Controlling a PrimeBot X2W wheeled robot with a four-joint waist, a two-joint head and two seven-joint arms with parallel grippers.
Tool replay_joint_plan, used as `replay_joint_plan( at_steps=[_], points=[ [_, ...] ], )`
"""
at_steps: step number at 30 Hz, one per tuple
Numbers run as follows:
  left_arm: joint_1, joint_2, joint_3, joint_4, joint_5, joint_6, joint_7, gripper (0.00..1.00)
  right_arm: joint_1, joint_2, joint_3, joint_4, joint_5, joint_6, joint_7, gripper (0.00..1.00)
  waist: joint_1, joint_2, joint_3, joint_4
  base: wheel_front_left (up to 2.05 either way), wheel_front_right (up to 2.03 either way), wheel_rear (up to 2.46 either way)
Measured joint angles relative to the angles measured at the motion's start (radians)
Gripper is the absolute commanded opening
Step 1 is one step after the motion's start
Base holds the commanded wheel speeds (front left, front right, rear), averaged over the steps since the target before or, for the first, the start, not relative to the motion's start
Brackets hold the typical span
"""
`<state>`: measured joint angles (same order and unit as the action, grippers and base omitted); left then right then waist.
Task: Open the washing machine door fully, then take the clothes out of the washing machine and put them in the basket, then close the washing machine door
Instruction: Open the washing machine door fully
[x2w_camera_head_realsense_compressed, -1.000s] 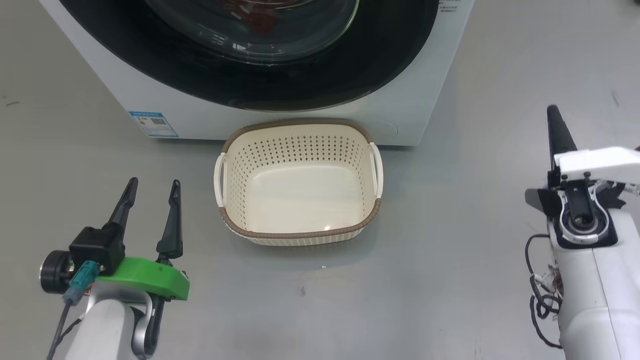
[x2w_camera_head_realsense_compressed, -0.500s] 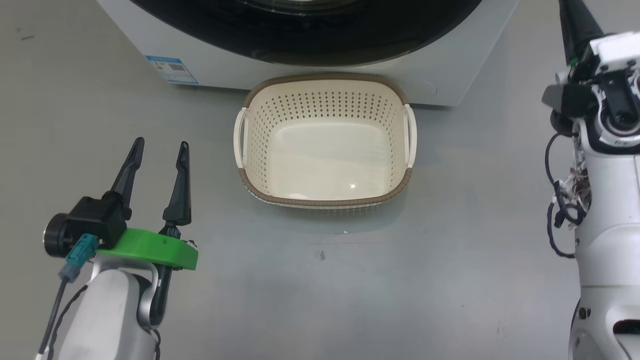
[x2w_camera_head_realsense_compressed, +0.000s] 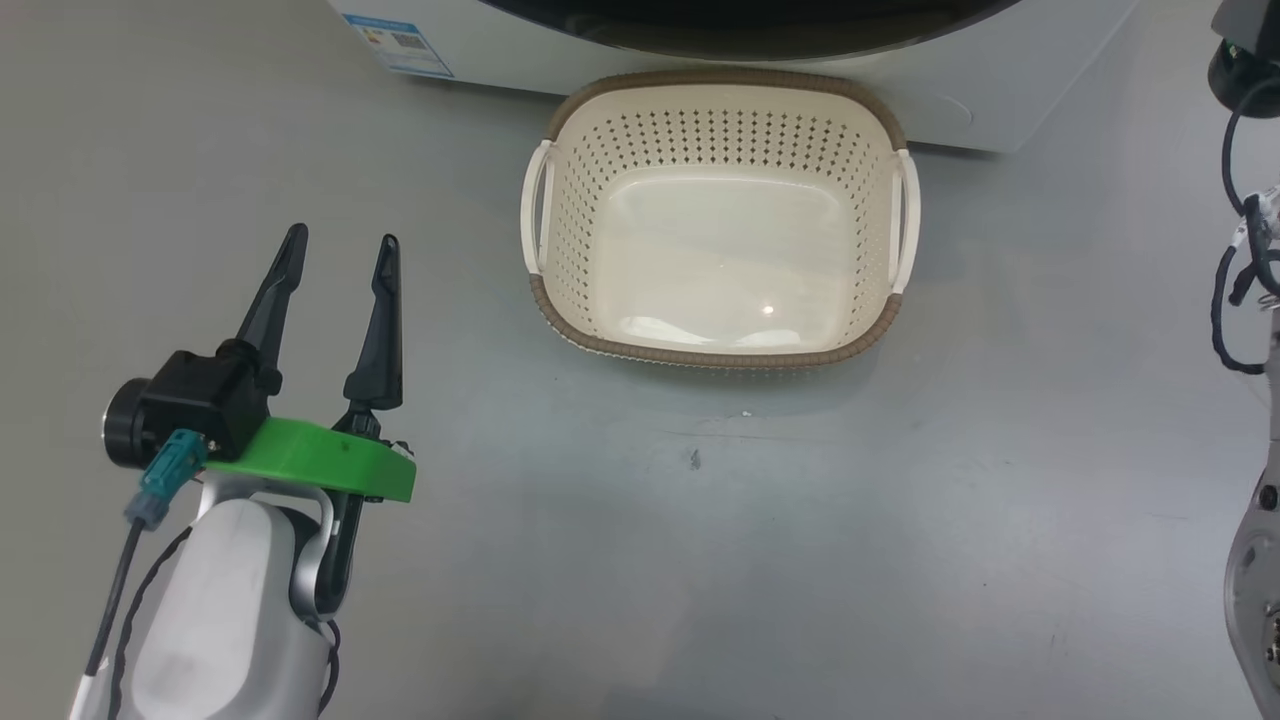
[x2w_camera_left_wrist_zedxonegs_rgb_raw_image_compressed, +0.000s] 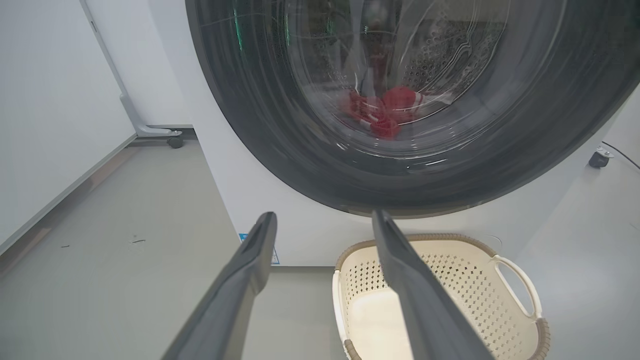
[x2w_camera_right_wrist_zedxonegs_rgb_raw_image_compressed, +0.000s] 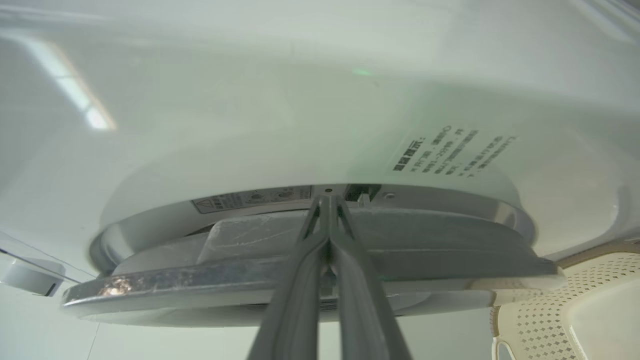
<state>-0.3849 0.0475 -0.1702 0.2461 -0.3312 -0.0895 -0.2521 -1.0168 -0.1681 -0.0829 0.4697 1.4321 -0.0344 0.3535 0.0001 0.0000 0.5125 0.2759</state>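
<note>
The cream basket (x2w_camera_head_realsense_compressed: 700, 355) stands on the floor against the white washing machine (x2w_camera_head_realsense_compressed: 980, 90). The lower edge of the black washing machine door (x2w_camera_head_realsense_compressed: 740, 25) shows at the top of the head view. Through the door (x2w_camera_left_wrist_zedxonegs_rgb_raw_image_compressed: 260, 125) glass in the left wrist view, the red clothes (x2w_camera_left_wrist_zedxonegs_rgb_raw_image_compressed: 385, 107) lie in the drum. My left gripper (x2w_camera_head_realsense_compressed: 343, 237) hovers open and holding nothing, left of the basket (x2w_camera_left_wrist_zedxonegs_rgb_raw_image_compressed: 465, 275). My right gripper (x2w_camera_right_wrist_zedxonegs_rgb_raw_image_compressed: 327, 197) is shut, its tips at the gap between the door's rim (x2w_camera_right_wrist_zedxonegs_rgb_raw_image_compressed: 425, 240) and the machine front (x2w_camera_right_wrist_zedxonegs_rgb_raw_image_compressed: 250, 100), with nothing between its fingers.
A blue label (x2w_camera_head_realsense_compressed: 400, 35) marks the machine's lower left corner. Grey floor spreads around the basket (x2w_camera_right_wrist_zedxonegs_rgb_raw_image_compressed: 540, 320). A white panel on a castor (x2w_camera_left_wrist_zedxonegs_rgb_raw_image_compressed: 175, 141) stands to the machine's left. My right arm's cables (x2w_camera_head_realsense_compressed: 1240, 290) hang at the right edge.
The head camera has shifted, so basket and machine sit higher and further right in view. My right arm has risen out of the picture's top right. The left gripper stays open.
</note>
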Motion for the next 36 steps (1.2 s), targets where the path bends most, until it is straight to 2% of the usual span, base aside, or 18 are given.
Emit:
replay_joint_plan(
  at_steps=[3,13,24,36],
  points=[
    [-0.006,-0.002,0.001,0.000,0.000,-0.004,0.000,1.00,-0.028,-0.020,0.017,0.020,0.000,-0.022,0.039,0.00,0.0000,0.0000,0.012,0.014,0.00,0.00,0.00],
    [-0.010,-0.010,0.006,0.003,0.000,-0.005,0.000,1.00,-0.125,-0.055,0.051,0.067,-0.001,-0.048,0.117,0.00,-0.0001,0.0000,0.034,0.033,0.00,0.00,0.00],
    [-0.018,-0.016,0.012,0.005,0.000,-0.014,0.000,1.00,-0.158,-0.074,0.065,0.110,0.006,-0.048,0.197,0.00,-0.0001,0.0000,0.036,0.031,0.00,0.00,0.00],
    [-0.022,-0.021,0.027,0.012,0.008,-0.017,0.000,1.00,-0.157,-0.086,0.071,0.158,0.064,-0.046,0.309,0.00,-0.0001,0.0000,0.021,0.016,0.00,0.00,0.00]
  ],
)
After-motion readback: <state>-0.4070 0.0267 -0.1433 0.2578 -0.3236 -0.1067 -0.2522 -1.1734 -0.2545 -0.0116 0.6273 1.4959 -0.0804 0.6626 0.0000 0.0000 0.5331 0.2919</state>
